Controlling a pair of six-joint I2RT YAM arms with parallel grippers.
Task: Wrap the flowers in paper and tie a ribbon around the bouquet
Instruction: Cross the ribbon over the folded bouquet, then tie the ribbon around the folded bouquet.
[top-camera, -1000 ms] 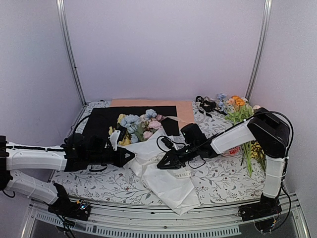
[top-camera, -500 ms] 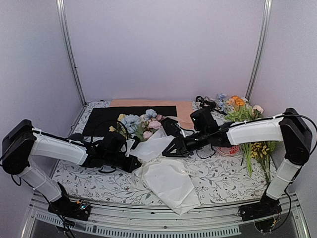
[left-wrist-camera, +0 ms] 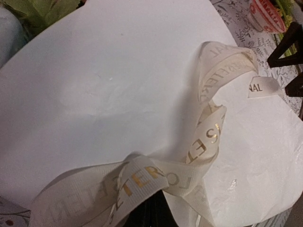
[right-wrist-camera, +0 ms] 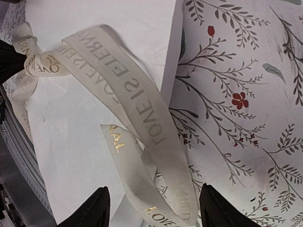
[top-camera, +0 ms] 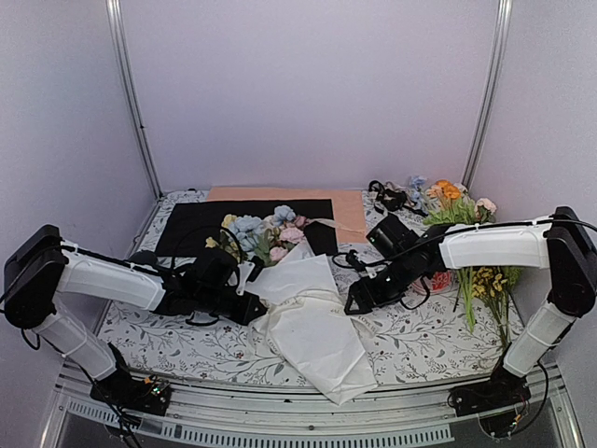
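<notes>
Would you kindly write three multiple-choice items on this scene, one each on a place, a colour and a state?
1. The peach sheet lies: A) behind the black sheet, at the far edge; B) at the near edge; C) hanging off the right side.
2. The ribbon has lettering in: A) red; B) gold; C) blue.
3. The right gripper is: A) shut on nothing; B) clamped on the ribbon; C) open.
Answers: 1 A, it shows beyond the black sheet; 2 B, gold letters in both wrist views; 3 C, fingers apart, ribbon loose between them.
</notes>
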